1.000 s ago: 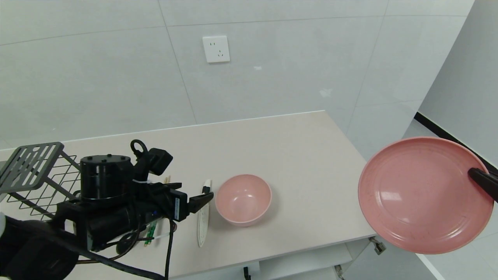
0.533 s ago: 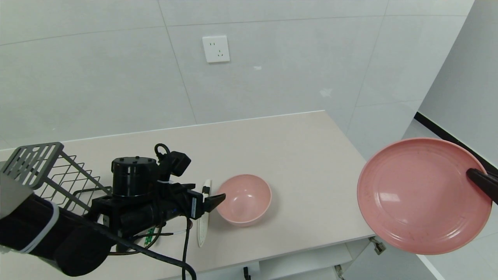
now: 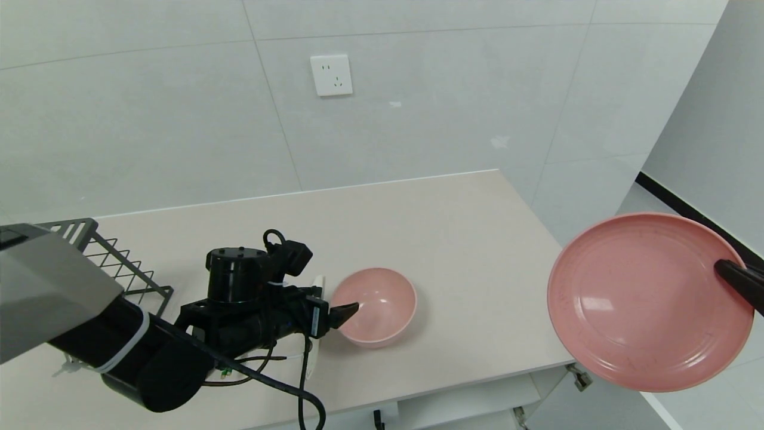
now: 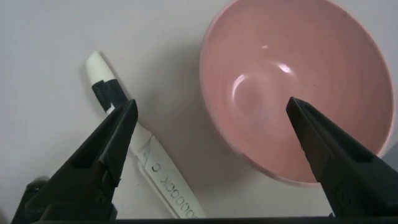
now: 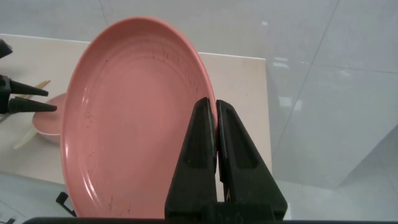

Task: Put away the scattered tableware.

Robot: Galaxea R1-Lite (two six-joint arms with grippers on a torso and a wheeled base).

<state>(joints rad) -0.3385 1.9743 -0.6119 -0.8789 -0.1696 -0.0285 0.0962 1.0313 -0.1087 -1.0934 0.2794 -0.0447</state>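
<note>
Two grippers, two different states. The left gripper [image 4: 211, 104] has its jaws spread wide and holds nothing; one finger sits over the white utensil [image 4: 155, 174], the other over the hollow of the pink bowl [image 4: 298, 81], with the bowl's near rim between them. The right gripper [image 5: 208, 106] has its jaws pinched together on the rim of the pink plate [image 5: 137, 124], which hangs tilted in the air, off past the right edge of the table [image 3: 465, 239]. The bowl stands upright on the table, and the utensil lies flat just beside it on the left. Further left stands a dark wire rack [image 3: 119, 263]. A white socket [image 3: 331, 75] is on the wall behind.
</note>
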